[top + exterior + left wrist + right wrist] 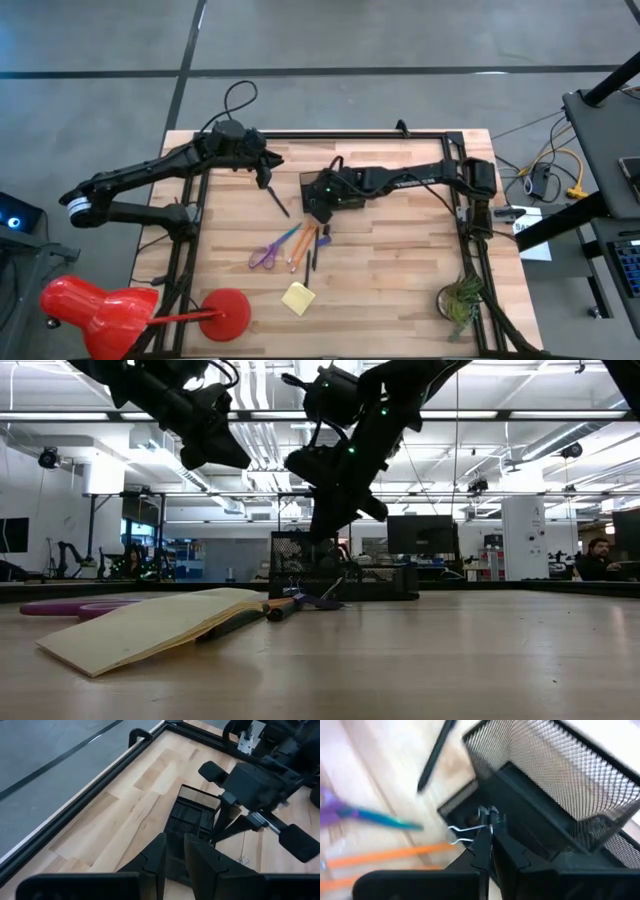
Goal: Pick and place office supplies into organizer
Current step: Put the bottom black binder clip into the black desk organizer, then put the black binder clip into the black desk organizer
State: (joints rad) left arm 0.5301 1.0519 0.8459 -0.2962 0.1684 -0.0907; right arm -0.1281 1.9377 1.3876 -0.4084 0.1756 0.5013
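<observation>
Right wrist view: right gripper [487, 837] pinched on tiny clip [470, 831], over organizer [560, 795] edge.

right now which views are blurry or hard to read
Right wrist view: motion-smeared, scissors and orange pens streaked, though the right hand pinching a clip reads. Low view: arms backlit into silhouettes, sticky-note pad soft up close. High and left wrist views clear.
</observation>
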